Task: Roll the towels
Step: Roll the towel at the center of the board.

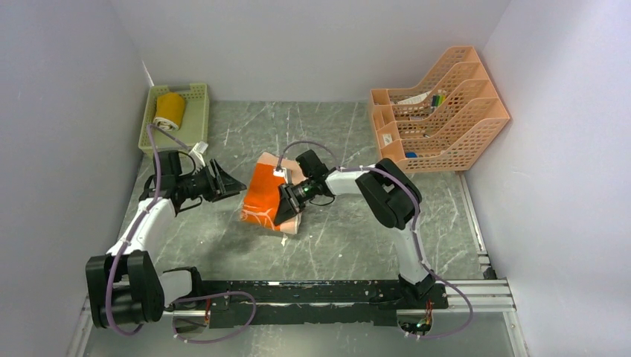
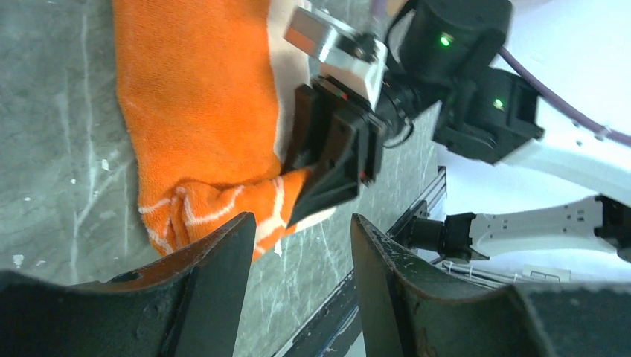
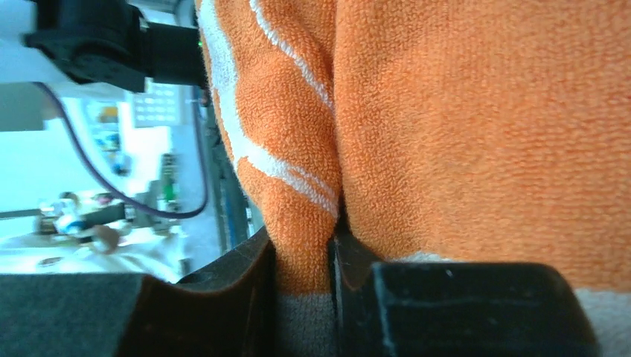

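So the yellow towel looks done, rolled up in the basket at 10 o'clock. The orange towel lies at the centre of the tabletop, barely started. The right hand is clamped on its edge, and the left hand is apart and empty at its 9 o'clock.

Grey marbled tabletop, plain pale walls on three sides, peach file rack back right, green basket back left
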Controlling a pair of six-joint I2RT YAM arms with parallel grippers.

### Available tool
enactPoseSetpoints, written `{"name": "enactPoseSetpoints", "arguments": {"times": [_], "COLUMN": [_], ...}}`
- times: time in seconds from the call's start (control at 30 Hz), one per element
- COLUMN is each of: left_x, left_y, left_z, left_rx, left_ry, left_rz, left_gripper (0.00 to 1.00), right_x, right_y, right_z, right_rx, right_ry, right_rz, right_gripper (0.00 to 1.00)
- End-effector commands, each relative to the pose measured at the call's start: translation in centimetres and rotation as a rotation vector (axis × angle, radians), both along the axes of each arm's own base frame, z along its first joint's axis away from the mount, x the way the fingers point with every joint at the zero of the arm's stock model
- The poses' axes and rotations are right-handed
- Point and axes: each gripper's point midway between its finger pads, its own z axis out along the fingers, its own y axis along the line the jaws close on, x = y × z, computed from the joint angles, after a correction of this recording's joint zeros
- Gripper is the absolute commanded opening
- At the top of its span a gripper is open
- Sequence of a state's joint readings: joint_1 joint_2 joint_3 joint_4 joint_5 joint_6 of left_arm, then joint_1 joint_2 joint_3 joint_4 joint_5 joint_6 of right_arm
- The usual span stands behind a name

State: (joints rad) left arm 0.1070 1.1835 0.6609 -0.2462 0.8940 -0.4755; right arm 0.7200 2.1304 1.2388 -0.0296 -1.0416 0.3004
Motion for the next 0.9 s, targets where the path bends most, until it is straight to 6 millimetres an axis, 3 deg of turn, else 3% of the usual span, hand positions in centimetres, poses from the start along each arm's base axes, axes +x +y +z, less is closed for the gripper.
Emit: {"name": "enactPoseSetpoints", "arguments": {"times": [0.0,0.13,0.23,0.3,0.43,0.67,0.77,0.87], "left_x": [-1.9,-3.7,-4.8,-4.9,-3.8,0.2,1.0,1.5], "left_y": [-1.3,-4.1,-6.1,-6.0,-5.3,-4.2,-4.3,-4.5], "left_z": [1.2,2.0,0.6,-0.7,-3.1,-6.0,-7.2,-8.0], "left_rx": [-0.059,-0.170,-0.152,-0.141,-0.071,0.036,0.033,0.035], "left_ry": [-0.034,-0.026,0.017,0.054,0.082,0.090,0.109,0.131], "left_rz": [-0.083,-0.123,-0.119,-0.087,-0.028,0.034,0.034,0.019], "left_gripper": [0.62,0.63,0.64,0.63,0.63,0.62,0.61,0.60], "right_x": [0.7,1.7,2.3,2.6,2.8,3.0,3.5,5.0], "right_y": [0.6,1.0,1.2,1.3,1.3,1.3,1.0,0.4], "right_z": [1.7,1.2,0.4,0.2,0.2,0.5,-0.1,-0.7], "right_rx": [0.106,0.135,0.116,0.104,0.102,0.095,0.041,-0.114], "right_ry": [0.165,0.259,0.260,0.251,0.248,0.230,0.163,-0.043], "right_rz": [0.016,-0.014,-0.035,-0.045,-0.055,-0.068,-0.091,-0.112], "right_gripper": [0.23,0.24,0.25,0.25,0.26,0.29,0.41,0.55]}}
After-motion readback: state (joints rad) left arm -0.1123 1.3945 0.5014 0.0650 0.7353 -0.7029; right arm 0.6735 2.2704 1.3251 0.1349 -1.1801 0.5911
